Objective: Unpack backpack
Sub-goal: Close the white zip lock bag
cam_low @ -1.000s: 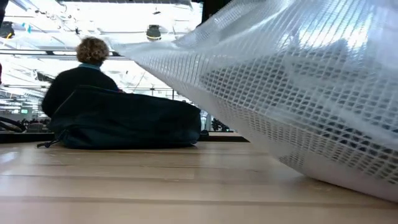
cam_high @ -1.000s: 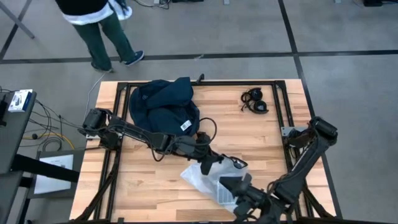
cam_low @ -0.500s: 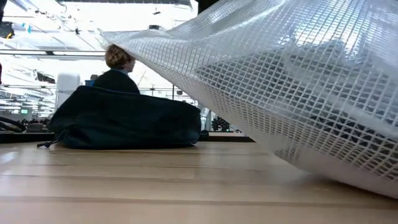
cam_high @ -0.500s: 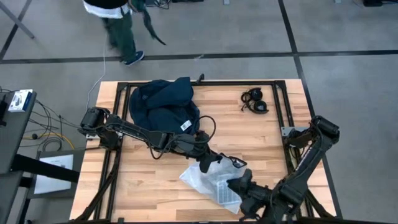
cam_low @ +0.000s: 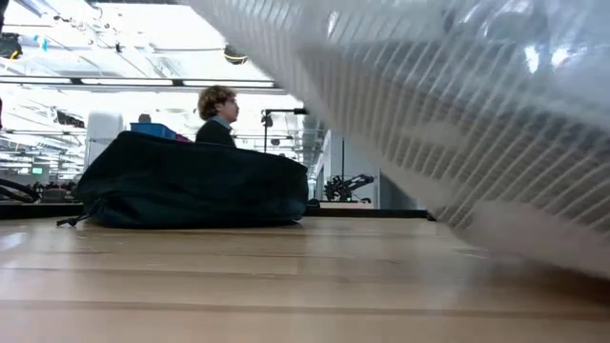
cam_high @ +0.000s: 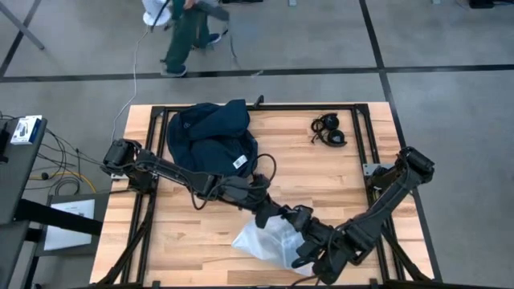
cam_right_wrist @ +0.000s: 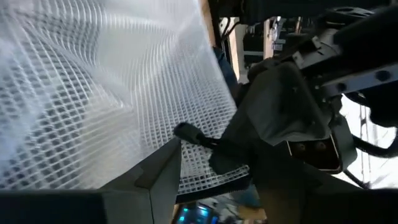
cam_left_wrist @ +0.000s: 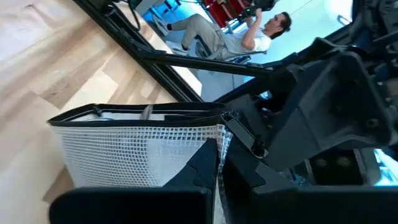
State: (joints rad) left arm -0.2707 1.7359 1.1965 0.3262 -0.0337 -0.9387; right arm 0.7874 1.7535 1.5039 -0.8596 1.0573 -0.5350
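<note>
High view puts both of my arms reaching toward the near middle of the wooden table [cam_high: 337, 181], where my left gripper [cam_high: 267, 213] and my right gripper [cam_high: 307, 227] meet at the upper edge of a clear mesh-reinforced plastic bag [cam_high: 269, 241]. Seen from my left wrist, my dark fingers [cam_left_wrist: 202, 168] are pressed together on the bag's [cam_left_wrist: 137, 146] dark-edged rim, pinching the white gridded plastic, with my right gripper [cam_left_wrist: 258, 146] just beside them at the same rim. From my right wrist, my fingers [cam_right_wrist: 186, 134] are open at the edge of the gridded sheet [cam_right_wrist: 93, 93], which fills most of that side, while the body of my left gripper [cam_right_wrist: 280, 112] sits close opposite. Low down at table height, the lifted bag [cam_low: 457, 105] hangs across the upper right, its lower edge near the table top. The backpack [cam_high: 213, 136], dark navy and slumped, lies at the far left part of the table, well apart from both grippers and untouched by them; a small white tag [cam_high: 239, 163] shows on its near side. In the low view the backpack [cam_low: 191, 186] rests flat on the boards. A black set of headphones [cam_high: 328, 130] lies at the far right corner. Beyond the table a person [cam_high: 181, 32] is on the floor.
</note>
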